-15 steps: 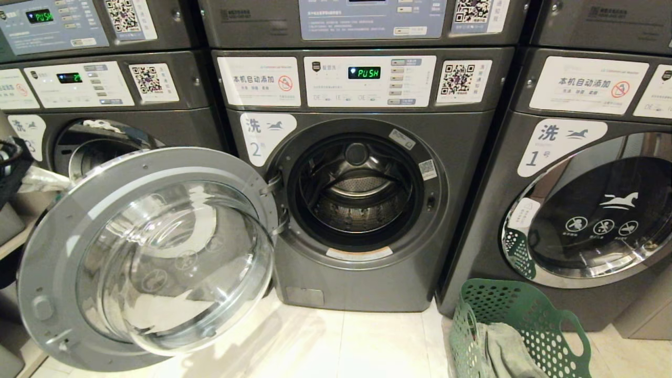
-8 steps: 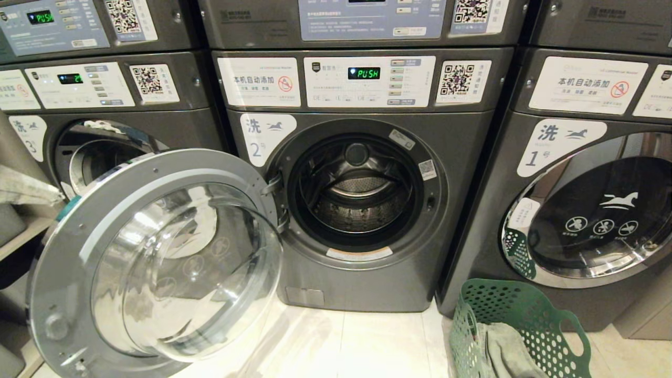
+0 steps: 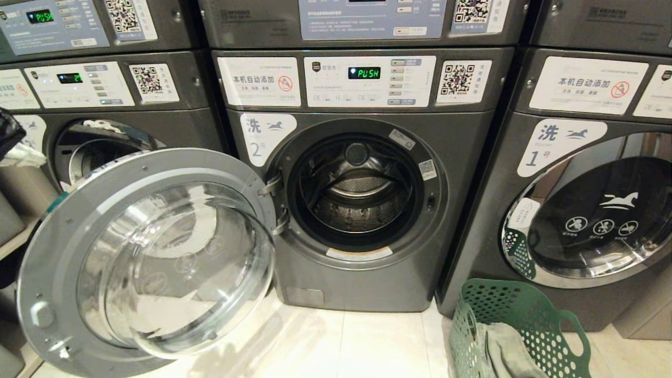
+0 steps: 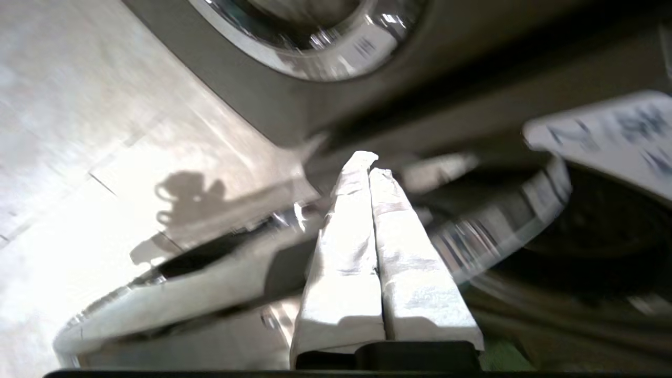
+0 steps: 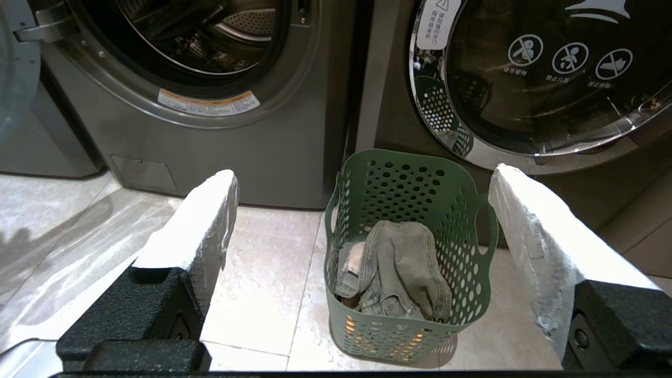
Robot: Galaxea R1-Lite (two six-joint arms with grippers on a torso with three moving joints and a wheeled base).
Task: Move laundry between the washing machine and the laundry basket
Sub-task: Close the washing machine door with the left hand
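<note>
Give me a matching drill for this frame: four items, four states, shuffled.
Items:
1. washing machine door
2. laundry basket
3. left gripper
4. right gripper

States:
A. shut, holding nothing
B. swung open
C. open, above the floor
D. holds a grey-green garment

Pairs: 1-B, 2-D, 3-A, 4-C
</note>
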